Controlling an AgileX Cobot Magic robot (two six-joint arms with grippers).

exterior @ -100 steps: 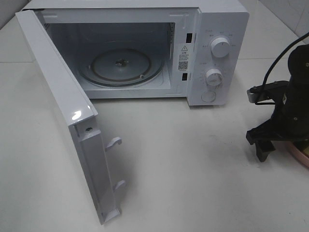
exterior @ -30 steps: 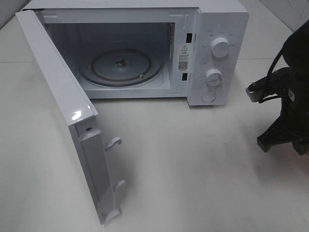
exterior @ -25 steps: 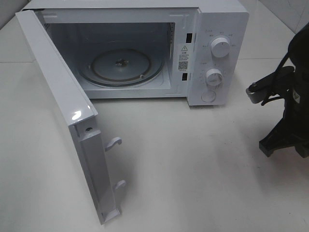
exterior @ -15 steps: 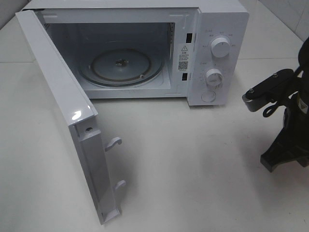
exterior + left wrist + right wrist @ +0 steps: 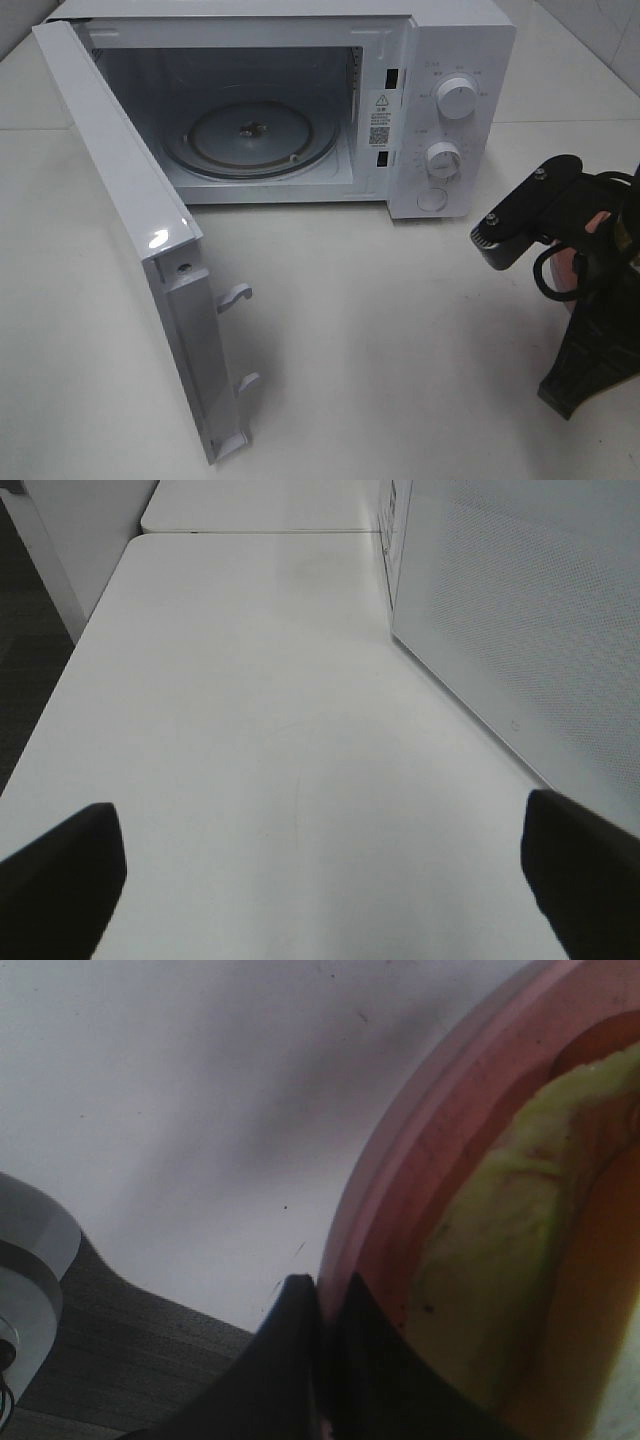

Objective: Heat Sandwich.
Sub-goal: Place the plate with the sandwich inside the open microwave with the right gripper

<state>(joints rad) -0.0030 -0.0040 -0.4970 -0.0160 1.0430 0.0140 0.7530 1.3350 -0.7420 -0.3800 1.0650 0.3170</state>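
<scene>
Swinging lower and nearer over the past second, the right arm (image 5: pixel 588 300) now crowds the near right corner of the scene. Its gripper (image 5: pixel 322 1295) is pinched tight on the rim of the pink plate (image 5: pixel 400 1160). The sandwich (image 5: pixel 500 1240) lies on that plate, green layer showing, well apart from the oven. The left gripper (image 5: pixel 320 880) hangs with fingers spread wide, holding nothing, above bare table (image 5: pixel 250 680) beside the open door (image 5: pixel 120 190). Farther back, the microwave (image 5: pixel 450 60) stands open, its glass turntable (image 5: pixel 250 135) bare. By the look of it, the door is open and the plate gripped. Loading it, shutting the door and setting the dials (image 5: pixel 457 98) remain.
</scene>
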